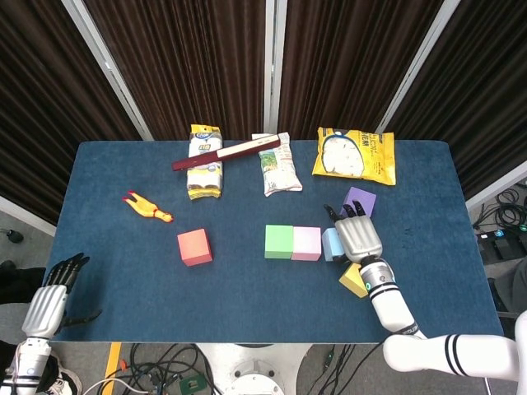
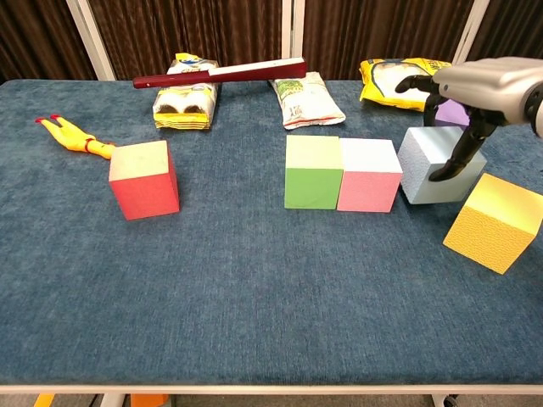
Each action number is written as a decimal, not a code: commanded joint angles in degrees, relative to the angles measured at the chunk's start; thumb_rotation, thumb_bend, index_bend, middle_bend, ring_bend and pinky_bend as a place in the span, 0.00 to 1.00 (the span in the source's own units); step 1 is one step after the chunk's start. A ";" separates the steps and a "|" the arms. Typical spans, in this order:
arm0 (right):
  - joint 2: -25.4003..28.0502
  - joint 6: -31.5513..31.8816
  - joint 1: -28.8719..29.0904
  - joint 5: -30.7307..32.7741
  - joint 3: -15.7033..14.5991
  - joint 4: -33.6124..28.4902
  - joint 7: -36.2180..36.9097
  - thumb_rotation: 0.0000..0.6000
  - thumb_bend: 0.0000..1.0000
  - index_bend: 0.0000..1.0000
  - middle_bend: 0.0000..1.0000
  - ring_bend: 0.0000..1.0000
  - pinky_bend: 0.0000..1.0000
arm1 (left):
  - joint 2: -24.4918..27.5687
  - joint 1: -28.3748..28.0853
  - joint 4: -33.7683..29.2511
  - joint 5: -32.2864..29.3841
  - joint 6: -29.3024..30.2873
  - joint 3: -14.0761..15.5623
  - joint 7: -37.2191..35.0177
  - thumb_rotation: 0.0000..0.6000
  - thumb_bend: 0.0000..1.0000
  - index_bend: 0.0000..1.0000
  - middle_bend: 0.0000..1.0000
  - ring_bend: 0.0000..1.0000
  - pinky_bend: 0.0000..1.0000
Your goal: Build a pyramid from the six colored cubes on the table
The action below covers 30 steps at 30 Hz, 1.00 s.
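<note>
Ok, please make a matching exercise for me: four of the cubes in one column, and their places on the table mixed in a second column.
1. red foam cube
2. pink foam cube
3. light blue foam cube
4. purple foam cube

a. under the right hand
b. near the yellow snack bag
c. alone, far left
d. against the green foam cube

Pairs: 1-c, 2-d, 3-a, 4-b

Bright, even overhead lighting in both views. Sharp focus throughout, soft short shadows on the surface [image 2: 254, 288], no glare.
</note>
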 commanded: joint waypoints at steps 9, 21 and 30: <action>-2.02 0.87 -1.79 -0.93 0.66 0.93 -1.72 1.00 0.04 0.00 0.61 0.12 0.00 | -0.18 -0.03 0.27 0.03 -0.10 0.11 -0.04 1.00 0.00 0.09 0.03 0.00 0.04; -4.48 -0.53 -2.27 0.85 2.28 3.44 -3.16 1.00 0.04 0.00 0.62 0.12 0.00 | -0.21 -0.05 0.52 0.01 -0.06 0.08 -0.40 1.00 0.00 0.09 0.03 0.00 0.04; -5.57 -1.43 -2.15 1.84 3.34 4.50 -4.10 1.00 0.03 0.00 0.62 0.12 0.00 | -0.19 0.05 0.65 -0.02 -0.05 0.18 -0.61 1.00 0.00 0.09 0.03 0.00 0.04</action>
